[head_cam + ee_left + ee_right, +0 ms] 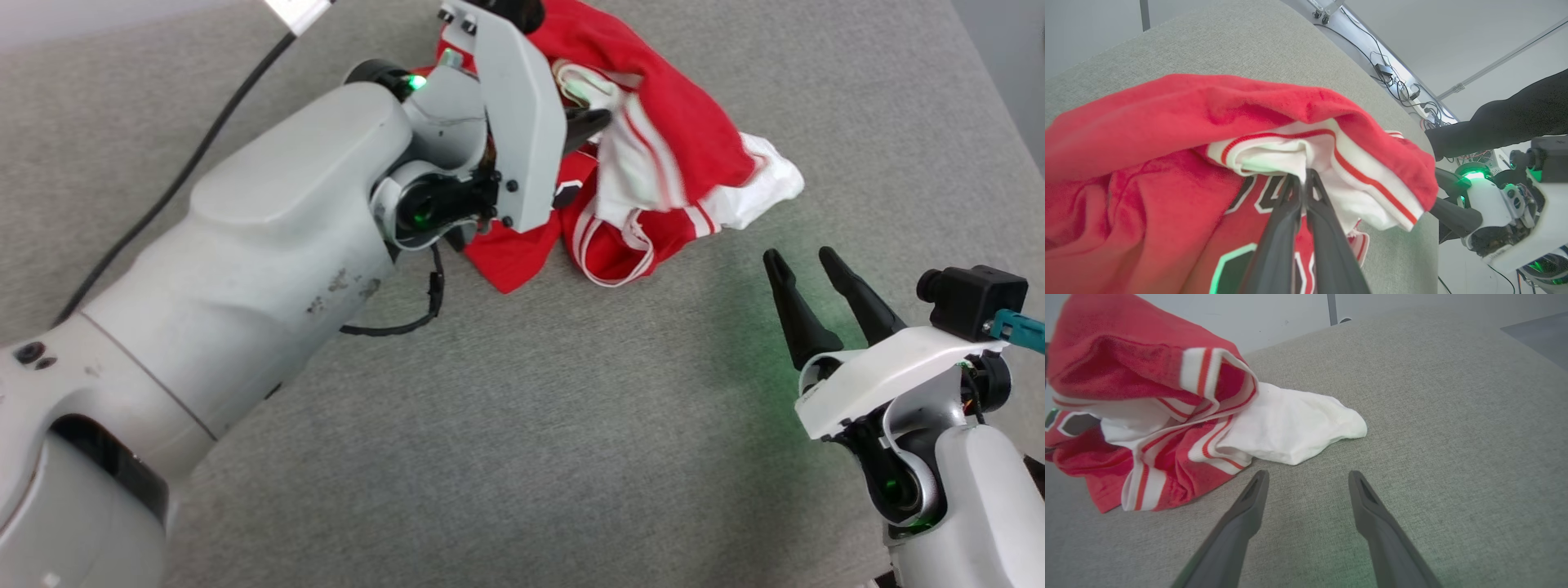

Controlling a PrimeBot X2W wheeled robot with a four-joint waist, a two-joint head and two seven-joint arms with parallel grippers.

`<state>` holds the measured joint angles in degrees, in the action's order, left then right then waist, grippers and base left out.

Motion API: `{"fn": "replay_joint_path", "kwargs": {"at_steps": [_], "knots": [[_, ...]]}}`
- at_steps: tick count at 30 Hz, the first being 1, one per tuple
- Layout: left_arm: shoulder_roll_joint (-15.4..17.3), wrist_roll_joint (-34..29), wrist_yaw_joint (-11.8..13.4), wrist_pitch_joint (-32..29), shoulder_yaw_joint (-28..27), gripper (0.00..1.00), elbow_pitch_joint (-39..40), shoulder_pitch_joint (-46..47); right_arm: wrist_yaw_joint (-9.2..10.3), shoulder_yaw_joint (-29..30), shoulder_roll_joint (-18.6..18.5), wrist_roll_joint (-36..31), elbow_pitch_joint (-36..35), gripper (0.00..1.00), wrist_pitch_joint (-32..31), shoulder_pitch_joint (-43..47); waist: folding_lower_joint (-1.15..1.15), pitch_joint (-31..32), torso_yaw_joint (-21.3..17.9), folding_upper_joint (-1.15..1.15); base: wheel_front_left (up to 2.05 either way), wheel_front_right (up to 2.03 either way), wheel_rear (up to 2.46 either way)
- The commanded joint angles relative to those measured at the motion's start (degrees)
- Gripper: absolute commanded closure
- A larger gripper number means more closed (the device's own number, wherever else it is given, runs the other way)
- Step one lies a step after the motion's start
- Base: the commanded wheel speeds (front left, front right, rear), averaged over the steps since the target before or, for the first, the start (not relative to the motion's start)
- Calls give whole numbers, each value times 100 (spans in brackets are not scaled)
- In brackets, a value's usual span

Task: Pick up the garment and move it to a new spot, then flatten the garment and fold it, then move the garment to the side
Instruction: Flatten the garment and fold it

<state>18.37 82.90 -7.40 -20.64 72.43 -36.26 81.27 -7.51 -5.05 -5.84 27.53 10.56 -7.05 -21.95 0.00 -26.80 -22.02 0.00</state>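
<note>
Left gripper (1302,176), its fingers partly hidden behind its own plate in the head view, pinches the crumpled red garment (694,122) by its white striped trim; right gripper (798,256) fingers apart, empty.

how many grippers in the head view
2. The left gripper is at upper centre, shut on a white fold of the shirt. The right gripper is at lower right, open and apart from the shirt. Neither is fully hidden.
</note>
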Motion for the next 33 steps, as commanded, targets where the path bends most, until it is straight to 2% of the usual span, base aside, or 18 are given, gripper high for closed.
{"fn": "replay_joint_path", "kwargs": {"at_steps": [1,7,12,19,27,30,33], "knots": [[-21,58,-11,38,2,100,63,63,4,18,-33,-38,6,0,6,-21,0,68,97,0,0,0,0],[26,130,-12,108,11,100,398,146,4,183,-145,-127,-92,0,-115,143,0,288,520,0,0,0,0],[301,304,-11,111,-46,100,817,184,4,381,-251,-233,-263,0,-308,279,0,557,1034,0,0,0,0],[1219,433,-11,-242,-27,100,1035,-52,4,503,-324,-340,-580,0,-661,431,0,851,1642,0,0,0,0],[2330,249,-11,-665,38,100,569,-447,4,635,-365,-438,-956,0,-983,559,0,834,1922,0,0,0,0],[2551,205,-11,-827,48,100,183,-538,4,666,-376,-450,-1064,0,-1069,627,0,782,1935,0,0,0,0],[2556,202,-11,-844,36,100,-145,-547,4,724,-394,-468,-1157,0,-1141,639,0,738,1936,0,0,0,0]]}}
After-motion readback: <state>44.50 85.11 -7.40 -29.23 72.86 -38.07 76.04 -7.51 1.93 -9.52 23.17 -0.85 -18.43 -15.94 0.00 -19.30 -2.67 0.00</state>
